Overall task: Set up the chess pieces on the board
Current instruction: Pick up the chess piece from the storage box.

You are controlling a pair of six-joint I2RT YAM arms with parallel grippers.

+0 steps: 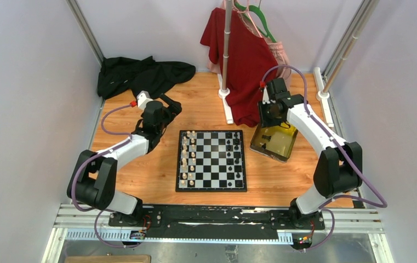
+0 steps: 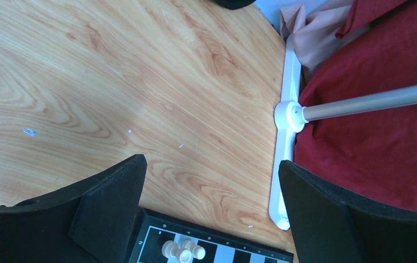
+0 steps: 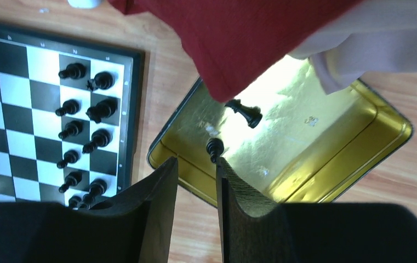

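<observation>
The left fingers (image 1: 170, 107) are spread nearly as wide as they go and hold nothing. Mostly bare wooden tabletop (image 2: 140, 82) shows between them. In the left wrist view a corner of the board (image 2: 156, 241) lies just under the gap between the fingers, with a few cream pieces (image 2: 183, 251) clustered on its nearest squares. Past one finger are a white stand foot (image 2: 288, 137) and its grey pole (image 2: 370, 98), with a red garment (image 2: 376, 148) draped against them.

From above, the board lies between the two sets of fingers. The cream pieces stand in two columns along the edge nearer the left fingers. The black pieces (image 3: 85, 131) stand in two columns along the edge nearer the right fingers (image 1: 276, 121).

The right fingers hang over the near rim of the gold tray (image 3: 304, 181), which sits just beside the board's black-piece edge. They are part-way open, with a narrow gap and nothing in it. A small black piece (image 3: 214, 147) stands in the tray right at the tip of one finger; whether it touches cannot be told. A second black piece (image 3: 244, 113) lies on its side in the tray a little farther ahead of the tips, near the garment's hem.
</observation>
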